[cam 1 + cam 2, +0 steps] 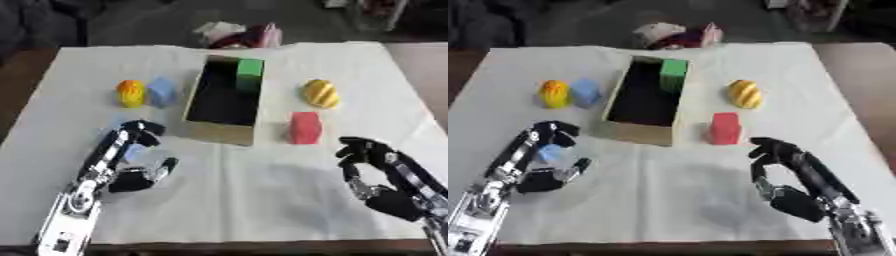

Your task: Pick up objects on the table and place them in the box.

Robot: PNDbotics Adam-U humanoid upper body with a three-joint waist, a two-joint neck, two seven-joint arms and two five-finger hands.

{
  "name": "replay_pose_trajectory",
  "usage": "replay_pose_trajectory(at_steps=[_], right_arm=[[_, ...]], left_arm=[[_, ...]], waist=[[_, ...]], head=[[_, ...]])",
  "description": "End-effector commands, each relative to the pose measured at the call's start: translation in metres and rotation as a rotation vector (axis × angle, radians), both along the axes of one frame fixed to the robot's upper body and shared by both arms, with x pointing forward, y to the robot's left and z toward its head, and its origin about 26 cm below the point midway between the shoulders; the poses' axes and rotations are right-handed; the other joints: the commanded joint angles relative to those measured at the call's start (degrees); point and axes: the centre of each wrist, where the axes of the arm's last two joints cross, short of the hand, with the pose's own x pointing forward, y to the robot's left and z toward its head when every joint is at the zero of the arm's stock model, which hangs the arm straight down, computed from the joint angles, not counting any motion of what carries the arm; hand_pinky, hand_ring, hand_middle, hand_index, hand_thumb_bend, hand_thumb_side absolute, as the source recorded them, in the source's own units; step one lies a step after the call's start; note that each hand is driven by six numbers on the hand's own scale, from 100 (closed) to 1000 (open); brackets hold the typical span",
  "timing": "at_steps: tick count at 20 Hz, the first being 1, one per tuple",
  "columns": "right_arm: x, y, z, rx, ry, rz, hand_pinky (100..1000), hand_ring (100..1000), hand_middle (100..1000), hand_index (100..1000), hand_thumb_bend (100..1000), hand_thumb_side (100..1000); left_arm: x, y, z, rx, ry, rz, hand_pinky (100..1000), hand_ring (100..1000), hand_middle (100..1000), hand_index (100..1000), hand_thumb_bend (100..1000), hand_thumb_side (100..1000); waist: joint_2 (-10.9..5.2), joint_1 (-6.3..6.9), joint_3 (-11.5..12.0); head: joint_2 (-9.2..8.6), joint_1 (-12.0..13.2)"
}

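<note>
The left hand [122, 160] curls its fingers over a pale blue block [549, 153] near the table's [262, 200] left front; the right hand [376, 167] hangs with fingers bent, holding nothing; just beyond it stands a red block [304, 127]; the box [219, 132] holds 1 green block [249, 74]; a yellow piece [320, 93] lies right of it, an orange piece [130, 93] and blue block [162, 91] left.

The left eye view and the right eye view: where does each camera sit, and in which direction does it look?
Left eye view: sits in the robot's head, looks down at the table; shows the left hand and right hand.
Right eye view: beside it in the head, same downward look, scene shifted slightly left; shows both hands too.
Shared: the box holding a green block, a red block, a blue block, two yellow-orange objects.
</note>
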Motion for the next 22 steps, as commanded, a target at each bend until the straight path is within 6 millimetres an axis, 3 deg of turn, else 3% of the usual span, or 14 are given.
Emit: replay_pose_trajectory(at_steps=[1,20,21,22], right_arm=[[0.001,-0.003,0.009,0.004,-0.033,-0.007,763,658,670,887,100,406],[0.000,-0.002,0.009,0.043,-0.027,-0.019,763,654,665,886,100,403],[0.000,-0.004,0.008,0.036,-0.021,-0.021,764,655,666,886,100,406],[0.000,-0.005,0.007,0.027,-0.019,-0.022,764,655,666,886,100,406]], left_arm=[[0.001,0.001,0.008,0.003,-0.028,0.002,697,635,649,755,426,131],[0.001,0.006,0.010,0.018,-0.034,0.025,697,638,653,756,436,137],[0.003,0.009,0.015,0.029,-0.057,0.032,715,654,672,777,495,185],[0.005,0.014,0.026,0.055,-0.093,0.044,716,655,672,779,498,189]], waist=[[-0.48,-0.21,0.22],[-0.41,-0.65,0.55],[-0.62,-0.23,0.74],[-0.66,0.12,0.85]], head=[[-0.08,0.18],[0.31,0.09],[0.31,-0.18],[0.31,-0.37]])
